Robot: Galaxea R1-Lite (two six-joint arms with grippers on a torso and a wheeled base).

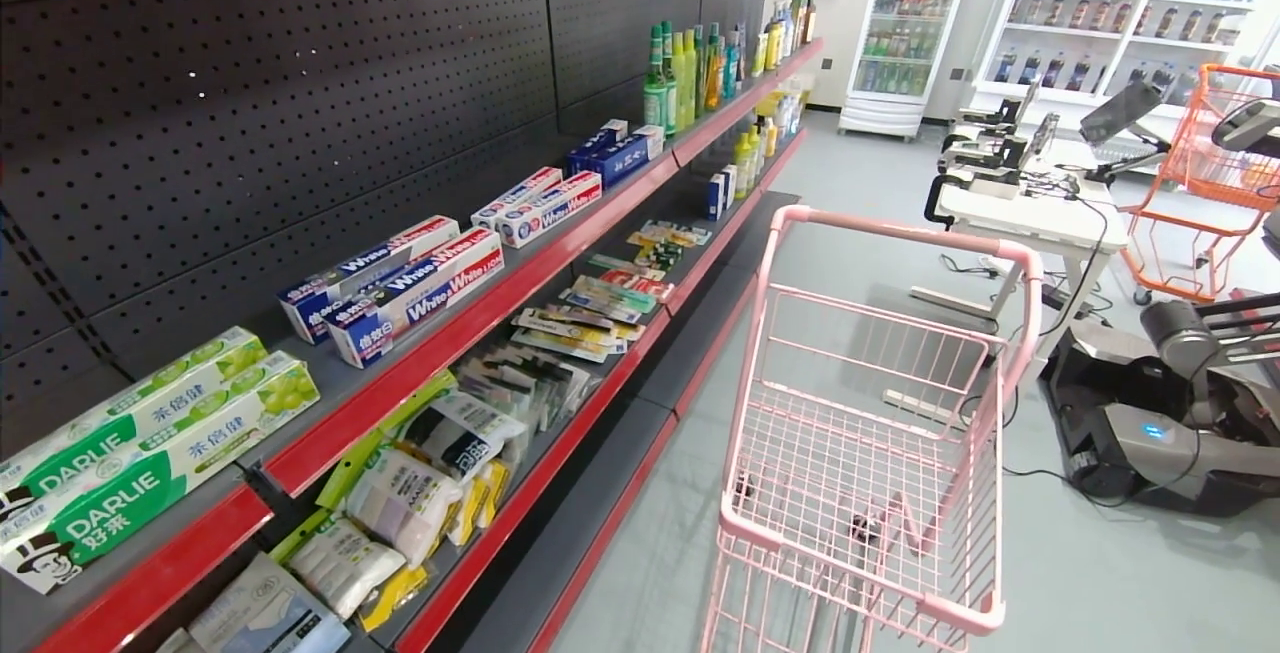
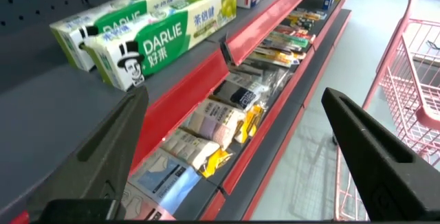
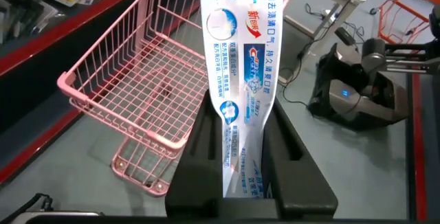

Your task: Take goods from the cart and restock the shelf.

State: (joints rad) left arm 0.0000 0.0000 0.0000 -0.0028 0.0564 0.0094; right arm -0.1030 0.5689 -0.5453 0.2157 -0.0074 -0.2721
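— What has the right gripper [image 3: 244,131] got?
— Its fingers [image 3: 196,155] are clamped on one end of a blue-and-white toothpaste tube [image 3: 240,45]. The rest of the tube sticks out lengthwise past the fingertips, and the pink cart [image 3: 130,80] stands on the grey floor beyond it.
— And the left gripper [image 2: 235,93]?
— Its fingers [image 2: 103,155] are spread wide with nothing between them. It hangs close to the red front edge of the shelf [image 2: 185,90], near two green toothpaste boxes [image 2: 151,35] lying side by side on the upper tier. There are soft packets [image 2: 206,128] on the tier beneath.
— How does it all look from the head view?
— The shelf [image 1: 480,318] runs from the lower left to the upper centre of the frame. The green toothpaste boxes [image 1: 150,453] lie at lower left, white-and-blue toothpaste boxes [image 1: 410,283] are farther along, and green bottles [image 1: 680,73] stand near the upper centre. The pink cart [image 1: 890,228] is at lower centre-right, just beside the shelf.
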